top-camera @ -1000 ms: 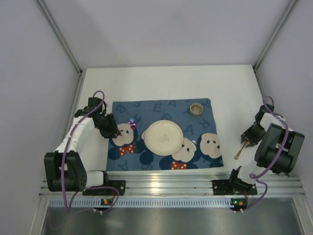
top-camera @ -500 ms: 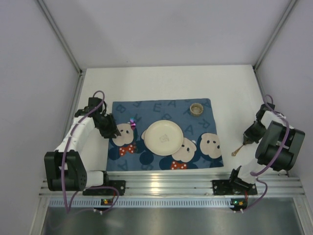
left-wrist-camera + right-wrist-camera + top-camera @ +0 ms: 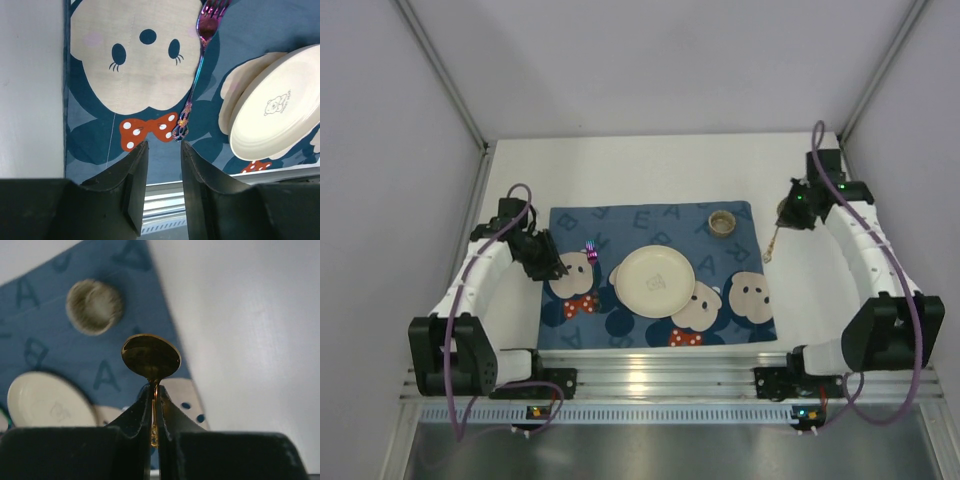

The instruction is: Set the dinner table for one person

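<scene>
Pinching the gold spoon (image 3: 151, 356) by its handle, the right gripper (image 3: 154, 390) hangs over the white worktop (image 3: 650, 165) just beside the placemat (image 3: 620, 222), probably to lay it right of the plate (image 3: 653, 281). The left gripper (image 3: 162, 150) is slightly spread and empty, near the fork (image 3: 195, 75) already laid left of the plate.

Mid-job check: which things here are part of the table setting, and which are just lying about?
Belongs to the job: dinner table, blue placemat, cream plate, purple fork, small cup, gold spoon.

Lying about: nothing loose visible; only the rig's aluminium rail and purple cables.
</scene>
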{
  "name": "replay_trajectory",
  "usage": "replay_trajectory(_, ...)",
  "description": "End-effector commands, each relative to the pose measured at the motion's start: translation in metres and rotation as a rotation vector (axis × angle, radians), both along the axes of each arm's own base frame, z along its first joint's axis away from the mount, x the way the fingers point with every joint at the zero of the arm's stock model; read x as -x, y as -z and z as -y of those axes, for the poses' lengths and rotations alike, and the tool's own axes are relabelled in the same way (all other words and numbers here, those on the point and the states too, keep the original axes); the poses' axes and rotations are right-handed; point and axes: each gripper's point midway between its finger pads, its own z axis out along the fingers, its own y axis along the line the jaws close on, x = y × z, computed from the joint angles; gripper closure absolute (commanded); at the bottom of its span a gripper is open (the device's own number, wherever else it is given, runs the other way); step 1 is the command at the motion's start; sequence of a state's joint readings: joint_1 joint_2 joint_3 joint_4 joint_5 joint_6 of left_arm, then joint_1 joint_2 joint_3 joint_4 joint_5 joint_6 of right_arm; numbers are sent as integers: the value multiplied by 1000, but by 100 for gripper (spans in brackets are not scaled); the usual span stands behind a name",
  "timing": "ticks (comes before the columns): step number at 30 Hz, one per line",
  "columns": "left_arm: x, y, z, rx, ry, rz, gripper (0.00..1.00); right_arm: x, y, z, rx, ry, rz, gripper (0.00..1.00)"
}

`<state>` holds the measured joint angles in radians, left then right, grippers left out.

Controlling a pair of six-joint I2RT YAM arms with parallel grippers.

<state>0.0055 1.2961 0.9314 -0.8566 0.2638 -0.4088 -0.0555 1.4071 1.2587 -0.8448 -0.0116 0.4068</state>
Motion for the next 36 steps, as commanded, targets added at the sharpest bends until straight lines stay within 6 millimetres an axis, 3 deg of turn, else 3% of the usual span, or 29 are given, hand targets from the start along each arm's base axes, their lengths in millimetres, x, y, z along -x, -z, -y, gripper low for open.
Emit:
replay_trajectory(1, -6, -20, 3, 19, -30, 82, 62, 33, -1, -86, -102, -218, -45, 100)
replay_trajectory(3, -1, -21, 3, 27, -48, 92, 62, 45, 10, -120, -122, -310, -49, 100)
replay_trajectory(5, 3, -20, 4, 27, -55, 96, 62, 52, 16, -142, -156, -347, -57, 100)
replay_trajectory(9, 10, -25, 0, 6, -57, 117, 62, 54, 34, -167, -146, -423, -83, 100)
replay_trajectory(16, 18, -33, -13, -64, -81, 128, 62, 43, 68, -177, -118, -452, -132, 100)
replay_trajectory(26, 18, -42, -16, -77, -88, 178, 62, 49, 128, -185, -107, -431, -239, 100)
replay_trajectory(36, 19, -40, -10, -77, -58, 177, 62, 46, 147, -190, -56, -447, -276, 100)
